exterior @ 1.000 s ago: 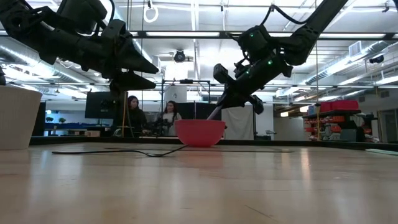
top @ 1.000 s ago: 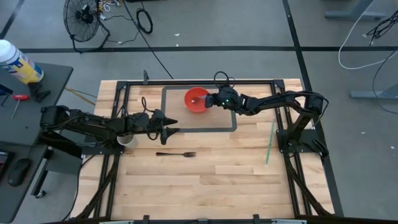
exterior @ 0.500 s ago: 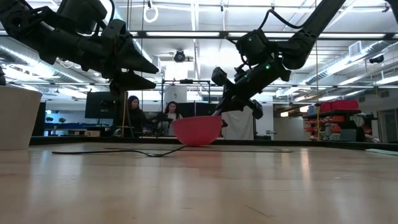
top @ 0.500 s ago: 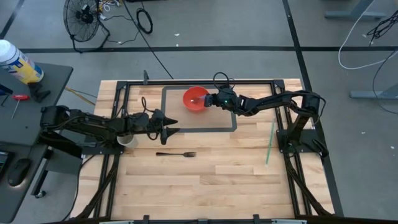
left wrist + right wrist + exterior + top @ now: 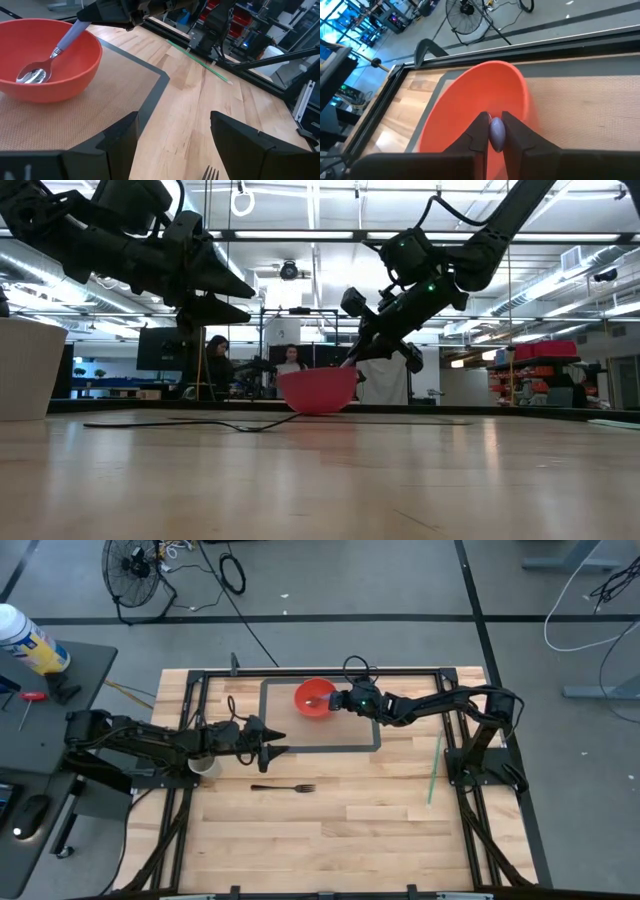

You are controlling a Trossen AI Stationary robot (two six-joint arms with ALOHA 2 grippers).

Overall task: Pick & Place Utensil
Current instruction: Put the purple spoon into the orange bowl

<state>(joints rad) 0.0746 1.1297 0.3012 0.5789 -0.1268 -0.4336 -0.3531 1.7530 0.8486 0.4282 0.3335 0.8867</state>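
Note:
A red bowl (image 5: 312, 698) stands on a brown mat (image 5: 330, 735) near the table's far edge. In it lies a spoon (image 5: 54, 51) with a lavender handle and a metal head (image 5: 32, 75). My right gripper (image 5: 343, 700) is at the bowl's right rim, shut on the spoon. A dark fork (image 5: 284, 787) lies flat on the wood, nearer than the mat. My left gripper (image 5: 278, 750) hovers open above the mat's near left edge, just beyond the fork and touching nothing. My right gripper pinches the free end of the spoon's lavender handle (image 5: 497, 132) between its two fingers. The fingers come from the table's right, slanting downward, roughly along the handle. The spoon slopes down into the bowl, its metal head resting on the bowl's bottom.
A white cup (image 5: 203, 766) stands at the table's left under the left arm. A green straw (image 5: 433, 771) lies on the wood at the right. A black frame (image 5: 300, 672) borders the table. People show in the room behind (image 5: 215, 360).
My right gripper has turned slightly with the spoon. The bowl has slid a little leftward and sits slightly tipped in the low view. The left arm has kept still.

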